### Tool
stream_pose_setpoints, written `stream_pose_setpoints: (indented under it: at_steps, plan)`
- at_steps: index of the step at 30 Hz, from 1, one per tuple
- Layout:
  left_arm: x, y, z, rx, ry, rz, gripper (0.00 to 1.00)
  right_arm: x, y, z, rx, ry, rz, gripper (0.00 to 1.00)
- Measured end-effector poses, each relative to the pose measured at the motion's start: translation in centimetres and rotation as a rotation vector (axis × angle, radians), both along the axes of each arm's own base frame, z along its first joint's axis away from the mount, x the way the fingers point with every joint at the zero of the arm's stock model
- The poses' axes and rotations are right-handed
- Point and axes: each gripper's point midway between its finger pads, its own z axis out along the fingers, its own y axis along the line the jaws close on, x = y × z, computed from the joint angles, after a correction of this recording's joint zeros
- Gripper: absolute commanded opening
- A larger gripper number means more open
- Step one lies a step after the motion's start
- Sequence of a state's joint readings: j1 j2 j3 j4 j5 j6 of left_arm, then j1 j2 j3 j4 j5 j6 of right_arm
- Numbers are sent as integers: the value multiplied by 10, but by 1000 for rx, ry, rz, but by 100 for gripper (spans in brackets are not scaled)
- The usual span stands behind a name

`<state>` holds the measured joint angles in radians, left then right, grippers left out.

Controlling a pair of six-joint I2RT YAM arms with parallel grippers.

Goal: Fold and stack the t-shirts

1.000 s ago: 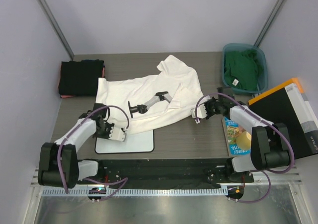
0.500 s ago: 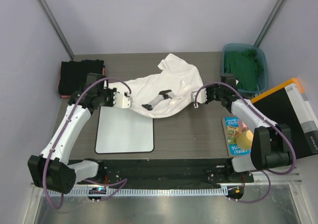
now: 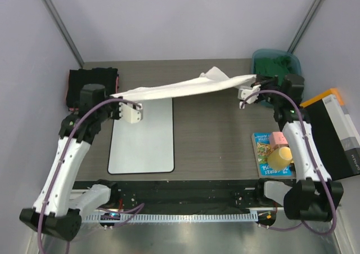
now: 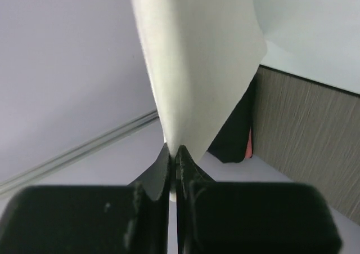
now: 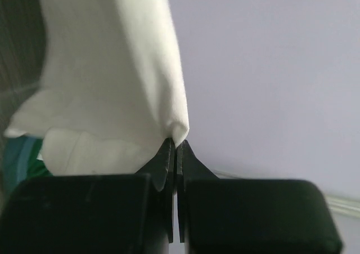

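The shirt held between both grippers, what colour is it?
White t-shirt; top external view shows it best.

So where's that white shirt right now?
In the overhead view the white t-shirt hangs stretched between the left gripper and right gripper, across the far half of the table, near the board.

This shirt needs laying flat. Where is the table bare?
Bare table lies between the white board and the book; the board is bare too. Crowded: bin far right, black shirts far left, white shirt hanging across the back.
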<state>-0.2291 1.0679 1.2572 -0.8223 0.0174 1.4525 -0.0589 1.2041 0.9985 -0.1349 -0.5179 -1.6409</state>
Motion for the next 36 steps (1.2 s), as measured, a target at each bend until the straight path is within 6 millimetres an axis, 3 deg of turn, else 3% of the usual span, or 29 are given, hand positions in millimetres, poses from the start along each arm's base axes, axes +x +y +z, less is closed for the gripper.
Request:
stream_pose_setpoints:
  at_steps: [2, 4, 7, 10, 14, 19, 22, 25, 28, 32, 34, 36]
  plan:
    - [-26, 7, 7, 26, -39, -20, 0, -22, -9, 31, -4, -71, -8, 1]
    - [-42, 11, 29, 26, -118, -27, 0, -44, -12, 67, -1, -166, -3, 1]
    - [-51, 15, 64, 27, -228, -23, 0, -64, -7, 109, 8, -263, 16, 1]
    - [-45, 19, 103, 61, -331, -15, 0, -68, -5, 142, 20, -333, 26, 1]
    - [-20, 21, 132, 145, -365, -19, 0, -59, -7, 165, 18, -378, 26, 1]
    - [32, 31, 170, 211, -392, -11, 0, -35, -12, 162, 5, -374, 35, 1]
    - [64, 40, 176, 265, -393, -19, 0, -13, -10, 148, -2, -359, 64, 1]
    - [104, 47, 169, 311, -389, -36, 0, 11, -12, 140, -10, -377, 75, 1]
    - [143, 42, 172, 315, -436, -66, 0, 31, -17, 141, 7, -391, 59, 1]
    - [163, 34, 194, 297, -559, -84, 0, 32, -27, 194, 43, -489, 19, 1]
    - [154, 31, 218, 285, -639, -83, 0, 13, -29, 238, 50, -580, 11, 1]
    - [134, 31, 235, 277, -706, -79, 0, -13, -29, 265, 48, -642, 7, 1]
